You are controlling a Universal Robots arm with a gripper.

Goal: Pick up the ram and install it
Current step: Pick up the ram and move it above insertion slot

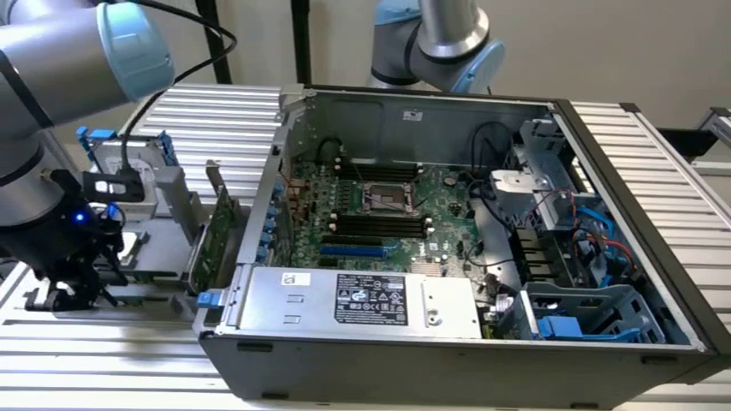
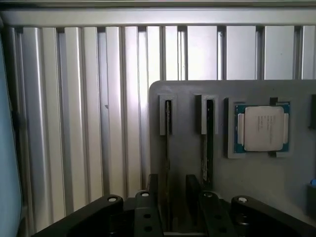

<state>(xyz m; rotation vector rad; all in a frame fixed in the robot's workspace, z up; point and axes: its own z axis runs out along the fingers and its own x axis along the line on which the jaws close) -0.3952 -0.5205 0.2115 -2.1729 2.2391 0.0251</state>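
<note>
- Jaws open, straddling the ram [image 2: 168,118] on edge in its grey holder [image 2: 187,89], gap either side.
- I've got the arm [image 1: 34,180] pointing straight down, exterior view's left of the case [image 1: 377,368].

table [image 2: 74,123]: ribbed bright metal | tray [image 2: 187,148]: matt grey plastic | gripper [image 2: 173,197]: matt black

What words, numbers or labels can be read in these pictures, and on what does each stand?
No text here can be read.
Black label on the silver power supply: print too small.
White sticker on the same unit: blurred.
Small tag on the case's back wall: too small.
Print on the processor chip: too faint.
</note>
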